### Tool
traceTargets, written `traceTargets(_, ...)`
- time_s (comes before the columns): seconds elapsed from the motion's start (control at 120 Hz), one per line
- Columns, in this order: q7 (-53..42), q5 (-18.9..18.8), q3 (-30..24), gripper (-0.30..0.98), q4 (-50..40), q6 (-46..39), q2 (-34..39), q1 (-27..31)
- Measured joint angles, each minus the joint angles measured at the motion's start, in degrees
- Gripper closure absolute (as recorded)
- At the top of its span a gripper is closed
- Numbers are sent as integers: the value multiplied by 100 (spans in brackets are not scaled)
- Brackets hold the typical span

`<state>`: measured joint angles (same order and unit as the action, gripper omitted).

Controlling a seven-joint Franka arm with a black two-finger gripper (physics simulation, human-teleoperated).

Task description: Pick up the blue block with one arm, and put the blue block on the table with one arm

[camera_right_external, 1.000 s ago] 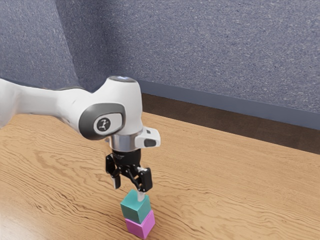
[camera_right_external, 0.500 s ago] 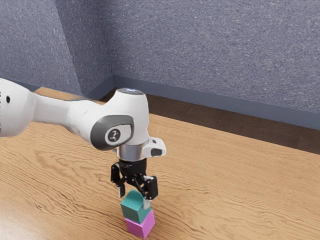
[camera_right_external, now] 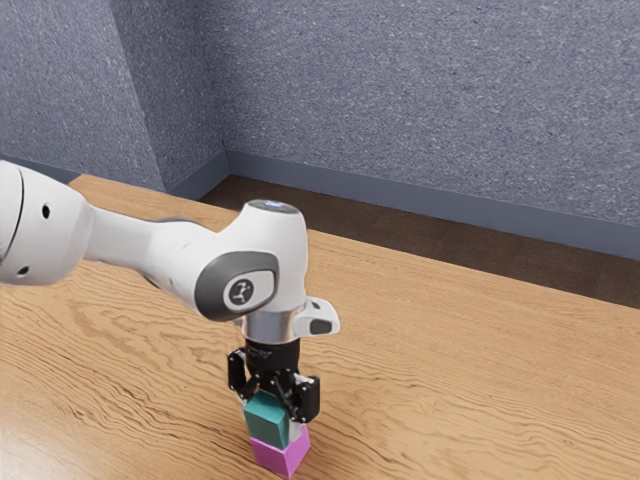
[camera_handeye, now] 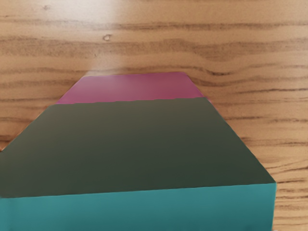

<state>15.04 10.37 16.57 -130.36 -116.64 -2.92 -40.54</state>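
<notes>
My gripper is low over the blue block in the exterior view, its fingers open and straddling the block. One pale fingertip stands along the block's side toward the exterior view's right; the other is hidden behind the block. The blue block, teal in colour, rests on a magenta block. In the wrist view the blue block is large and close under the hand, with a dark shaded face, and part of the magenta block shows past it.
The wooden table extends around the two stacked blocks. A speckled blue-grey wall rises beyond the table's far edge, with dark floor between them.
The arm has come down and slightly toward the exterior view's right, bringing the fingers from above the blue block to around it. Both blocks have stayed in place.
</notes>
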Motion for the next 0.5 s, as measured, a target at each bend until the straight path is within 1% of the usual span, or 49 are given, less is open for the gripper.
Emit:
traceTargets(0.075,9,16,4,25,0,-13,-7,-10)
traceTargets(0.142,20,16,4,29,0,-22,-9,2)
traceTargets(0.367,53,-41,35,30,93,-39,19,4)
traceTargets(0.417,52,-107,52,32,196,-40,28,12)
traceTargets(0.5,51,-263,263,31,324,-42,29,-74)
